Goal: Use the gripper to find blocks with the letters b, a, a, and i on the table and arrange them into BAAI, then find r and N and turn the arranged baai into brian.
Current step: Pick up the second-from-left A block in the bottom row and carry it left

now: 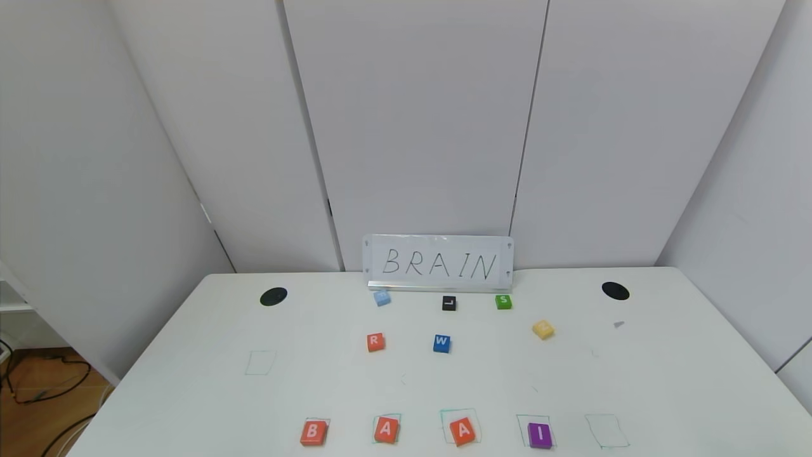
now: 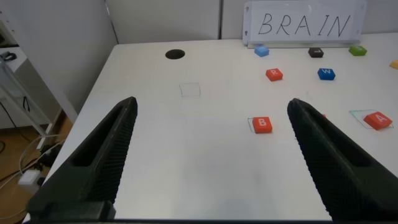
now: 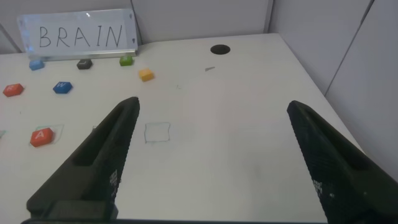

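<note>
Blocks spelling B, A, A and I already sit in a row along the near edge of the tabletop, each on or close to a thin green drawn square, with one more drawn square bare to the right of the I. Judging by that, the first word is laid out and the R and N come next.

R lies in the middle row, straight beyond the gap between the B and the first A, and on the robot's left half. In the left wrist view it lies beyond the B, so the left claw looks the nearer one for it. That claw hangs released and empty above the near left part of the tabletop. N lies farther right, beyond the I, nearer the right claw, which is likewise spread wide, gripping nothing.

Close to the R stands a blue W block; farther back, before the BRAIN sign, are a light blue block, a black L block and a green S block. None blocks a reach from the front, though the word row lies between claws and R.
</note>
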